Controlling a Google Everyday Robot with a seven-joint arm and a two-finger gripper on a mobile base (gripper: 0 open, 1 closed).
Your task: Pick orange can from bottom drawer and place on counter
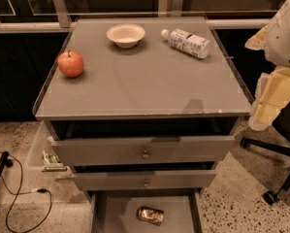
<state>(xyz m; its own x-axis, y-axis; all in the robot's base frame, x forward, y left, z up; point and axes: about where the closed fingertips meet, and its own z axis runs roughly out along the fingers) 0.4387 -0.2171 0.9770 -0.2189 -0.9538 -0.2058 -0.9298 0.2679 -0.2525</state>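
Three drawers: all pulled out in steps. The bottom drawer [113, 211] sticks out furthest and its floor is open from above.
Orange can [150, 215]: lies on its side on the bottom drawer floor, a bit right of centre. It is apart from both side walls and well below the tabletop [144, 89].
Gripper [272, 98]: at the right frame edge, just beside the tabletop's right rim and well apart from the can. Spread fully open.
Step in hand: judged as the reach toward the can; it is not yet grasped.
Approach: best to drop in front of the middle drawer [183, 179]. Its face overhangs the rear of the bottom drawer, so come in from above and in front.
Grasp: a can on its side probably rolls. Line up across the round body, not the silver ends, and centre before closing.
Lift: go up and outward first to clear the middle and top drawer [105, 151] fronts and their knobs, then move over the rim.
Placement: the bare front-centre of the tabletop looks safest.
Obstacles: apple [71, 63] at left, bowl [126, 35] at back centre, bottle [185, 42] lying at back right. All are well apart from that spot.
Risk: nudging the can toward a drawer wall, or clipping a drawer front.
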